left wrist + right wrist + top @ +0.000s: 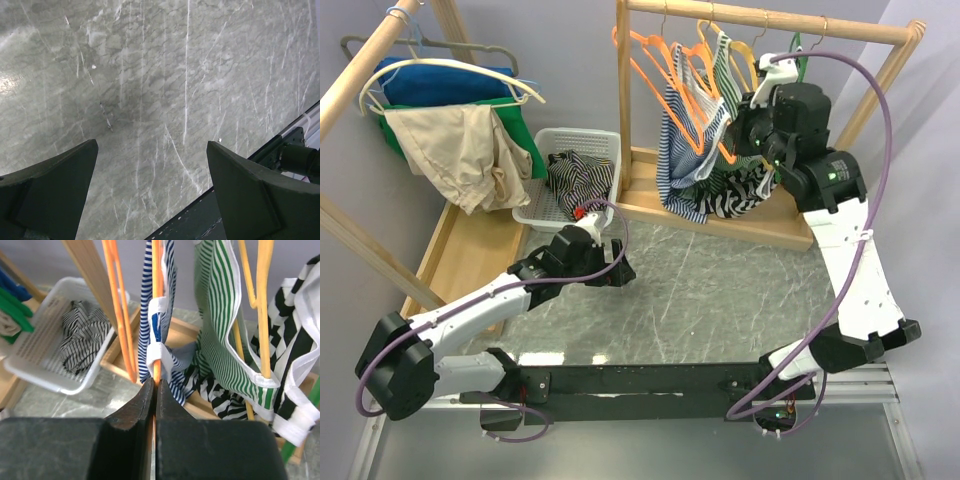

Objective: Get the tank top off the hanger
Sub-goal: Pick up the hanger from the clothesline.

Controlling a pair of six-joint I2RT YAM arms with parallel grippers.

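Grey veined marble covers the table (720, 290) in front of the wooden rack (760, 18), a plain round rail on posts. Near that rack's left post the blue-striped tank top (145, 315) sags from an orange hanger (156, 290), thin and smooth-looking. The right gripper (154, 384) is up at the rack, jaws pressed flat together just under the top's white ribbed strap; whether cloth is nipped I cannot tell. The left gripper (152, 150) hangs wide open over marble, well in front of the rack, holding nothing. Smooth cloth slides on plastic, so I judge the strap should go outward past the hanger's shoulder, not straight down, or the hanger may unhook
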